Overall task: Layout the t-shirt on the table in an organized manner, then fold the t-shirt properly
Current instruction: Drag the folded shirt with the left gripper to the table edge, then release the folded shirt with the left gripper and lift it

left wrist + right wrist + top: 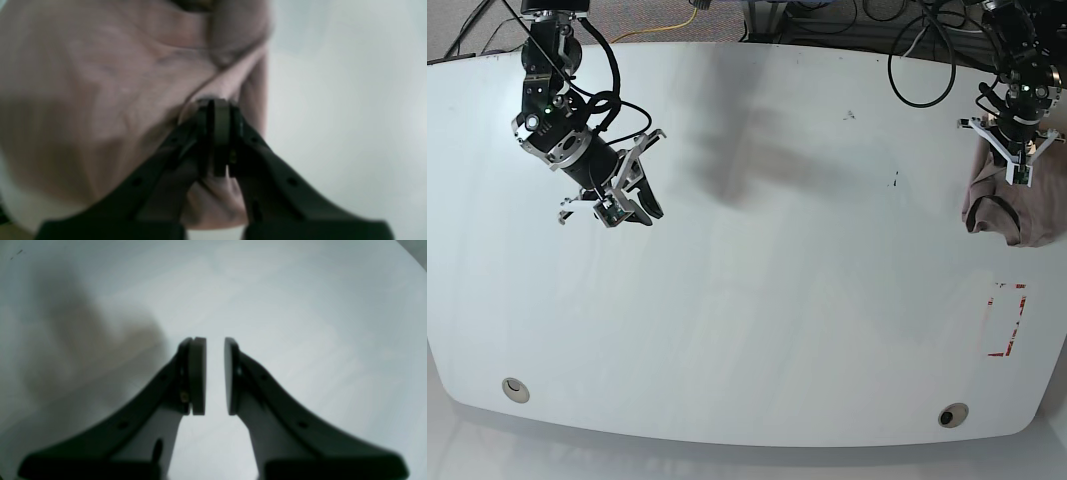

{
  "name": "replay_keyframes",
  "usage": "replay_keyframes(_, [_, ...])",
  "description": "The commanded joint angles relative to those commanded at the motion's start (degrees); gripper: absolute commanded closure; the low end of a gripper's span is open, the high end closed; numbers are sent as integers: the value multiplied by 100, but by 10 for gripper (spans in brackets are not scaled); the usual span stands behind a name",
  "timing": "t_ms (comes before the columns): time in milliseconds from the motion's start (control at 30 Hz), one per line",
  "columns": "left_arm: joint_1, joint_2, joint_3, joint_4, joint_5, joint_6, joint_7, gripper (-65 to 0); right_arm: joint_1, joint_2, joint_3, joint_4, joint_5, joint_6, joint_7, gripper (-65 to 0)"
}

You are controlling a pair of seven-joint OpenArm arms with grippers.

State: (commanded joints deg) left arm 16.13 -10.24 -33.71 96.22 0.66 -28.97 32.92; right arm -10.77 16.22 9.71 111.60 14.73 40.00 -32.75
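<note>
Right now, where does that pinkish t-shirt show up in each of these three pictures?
Left wrist: the t-shirt fills the left half, pinched by the left gripper.
Right wrist: not in it, only the open right gripper.
Base: bunched at the far right edge.
Shared landmark: the white table.

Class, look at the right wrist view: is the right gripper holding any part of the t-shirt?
No: the right gripper has its pads apart with only bare white table showing between them, no cloth.
</note>
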Motion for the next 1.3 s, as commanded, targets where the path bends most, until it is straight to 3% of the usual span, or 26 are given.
replay_keyframes(133, [-70, 35, 70, 281, 0, 0, 9, -3, 0, 0, 0, 18, 0, 0, 0, -87])
replay_keyframes(367, [-352, 290, 809, 492, 9, 9, 18, -3, 9, 0, 0, 26, 0, 0, 0, -87])
replay_keyframes(633, [-1125, 334, 949, -413, 53, 35, 18, -3, 9, 0, 0, 26, 0, 0, 0, -87])
replay_keyframes(967, [-1556, -211, 738, -1600, 9, 35, -26, -1, -79, 0, 0, 26, 0, 0, 0, -87])
replay_keyframes(1233, [-1389, -440, 44, -1705, 53, 9, -413, -3, -105, 0, 0, 26, 0, 0, 0, -87])
replay_keyframes(1300, [-1327, -624, 0, -1705, 18, 9, -396, -4, -105, 0, 0, 26, 0, 0, 0, -87])
